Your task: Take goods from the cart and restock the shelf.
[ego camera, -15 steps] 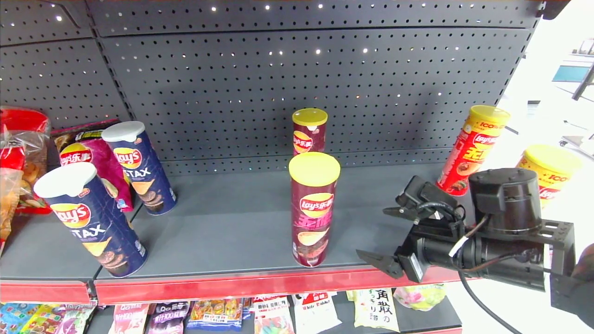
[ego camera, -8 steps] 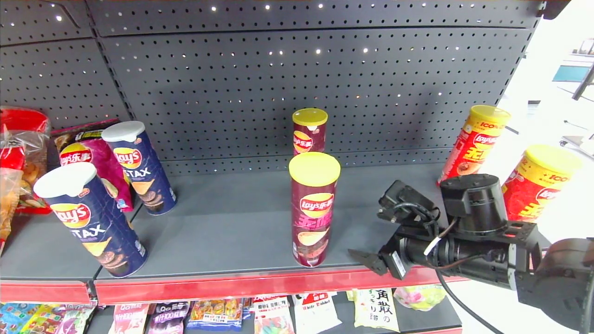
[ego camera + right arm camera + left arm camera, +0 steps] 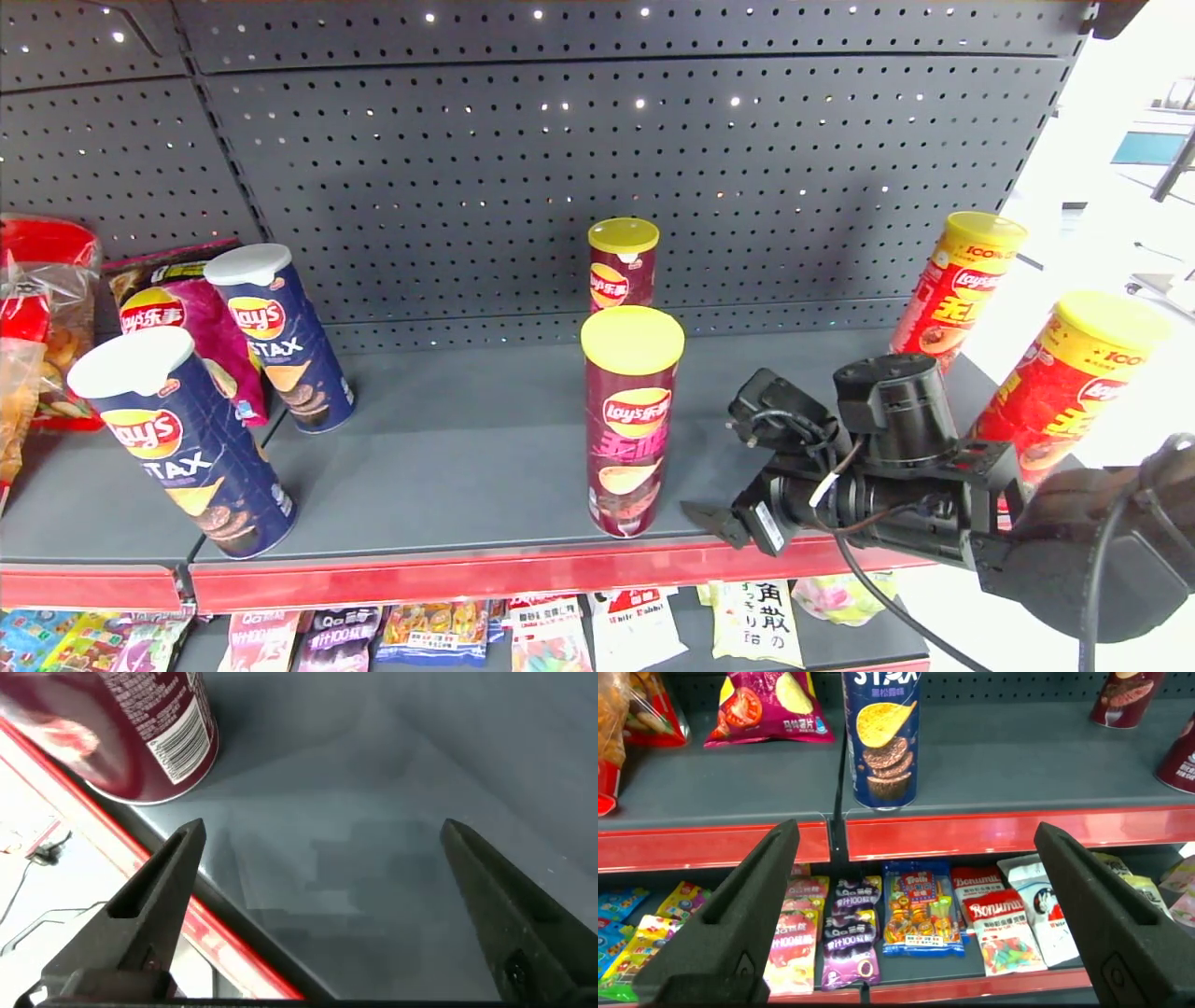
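Maroon chip can (image 3: 633,420) stands upright near the shelf (image 3: 448,467) front edge; the right hand (image 3: 322,831) hovers just beside it, spread wide and empty. Left hand (image 3: 917,833) likewise gapes wide.

We've got a matte black right arm (image 3: 1074,551) with a stubby black cylindrical motor housing (image 3: 896,406) on the wrist. Thin white cable (image 3: 831,471), black cable (image 3: 896,613) looping under, small white label (image 3: 768,527). Black wedge-shaped fingers on left gripper (image 3: 915,915) and right gripper (image 3: 318,905).
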Controlling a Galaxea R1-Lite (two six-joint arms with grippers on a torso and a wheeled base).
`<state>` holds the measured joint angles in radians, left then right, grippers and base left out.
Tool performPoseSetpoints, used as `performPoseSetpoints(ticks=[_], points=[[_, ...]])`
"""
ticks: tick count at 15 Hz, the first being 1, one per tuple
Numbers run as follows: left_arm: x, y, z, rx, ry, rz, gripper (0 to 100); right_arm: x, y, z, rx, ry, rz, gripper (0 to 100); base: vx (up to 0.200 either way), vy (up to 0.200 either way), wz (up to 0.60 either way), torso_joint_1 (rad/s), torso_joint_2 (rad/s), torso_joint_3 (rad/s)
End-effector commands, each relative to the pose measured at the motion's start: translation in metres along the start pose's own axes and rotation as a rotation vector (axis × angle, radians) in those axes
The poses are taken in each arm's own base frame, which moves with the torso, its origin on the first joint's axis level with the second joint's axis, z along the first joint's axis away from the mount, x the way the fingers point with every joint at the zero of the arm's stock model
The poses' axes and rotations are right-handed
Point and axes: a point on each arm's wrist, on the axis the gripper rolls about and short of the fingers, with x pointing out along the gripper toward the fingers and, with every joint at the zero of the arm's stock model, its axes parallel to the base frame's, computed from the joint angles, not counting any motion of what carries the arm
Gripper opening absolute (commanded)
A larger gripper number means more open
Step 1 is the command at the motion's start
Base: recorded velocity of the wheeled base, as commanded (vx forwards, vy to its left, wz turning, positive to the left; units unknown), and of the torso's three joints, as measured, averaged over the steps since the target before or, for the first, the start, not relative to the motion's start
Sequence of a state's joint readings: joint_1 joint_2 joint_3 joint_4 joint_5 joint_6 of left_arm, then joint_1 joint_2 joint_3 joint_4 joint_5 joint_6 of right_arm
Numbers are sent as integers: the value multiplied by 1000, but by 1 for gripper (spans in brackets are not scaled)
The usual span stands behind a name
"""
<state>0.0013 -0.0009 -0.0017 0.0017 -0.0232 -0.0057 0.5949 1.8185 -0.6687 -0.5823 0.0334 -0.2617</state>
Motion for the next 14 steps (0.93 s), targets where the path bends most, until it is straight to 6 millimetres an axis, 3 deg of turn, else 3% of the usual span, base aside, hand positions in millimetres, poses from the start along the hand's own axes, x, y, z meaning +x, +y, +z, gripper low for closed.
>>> performPoseSetpoints(ticks=[1, 14], points=[[0, 0, 0, 0, 1, 0, 100, 8, 2, -2, -3, 14, 8, 100, 0, 0, 0, 0, 0, 0], [0, 0, 0, 0, 1, 0, 100, 22, 2, 3, -7, 8, 11, 100, 0, 0, 0, 0, 0, 0]])
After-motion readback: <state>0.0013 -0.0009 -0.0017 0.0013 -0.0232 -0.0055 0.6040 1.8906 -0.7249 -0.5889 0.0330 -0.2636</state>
